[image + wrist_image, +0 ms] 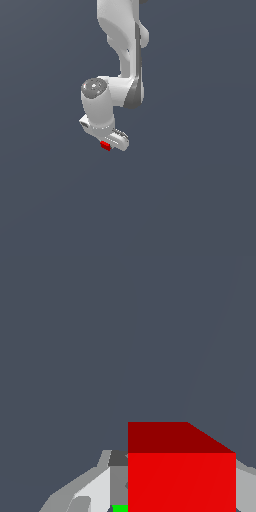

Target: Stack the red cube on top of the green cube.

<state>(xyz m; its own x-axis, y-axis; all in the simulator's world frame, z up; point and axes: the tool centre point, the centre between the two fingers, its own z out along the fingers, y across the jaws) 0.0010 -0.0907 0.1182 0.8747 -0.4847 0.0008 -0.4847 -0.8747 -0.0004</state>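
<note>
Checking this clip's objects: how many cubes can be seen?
2. The red cube sits between the gripper fingers; only a sliver of the green cube shows in the wrist view.

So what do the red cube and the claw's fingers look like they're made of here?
Red cube: flat, uniform bright red with a darker shaded face, with no texture, grain or gloss; it reads as matte plastic, though a render leaves the material open. Claw fingers: smooth pale grey, softly shaded, like painted metal or hard plastic.

flat, even simulator light; sharp, shadowless, slightly blocky renders.
</note>
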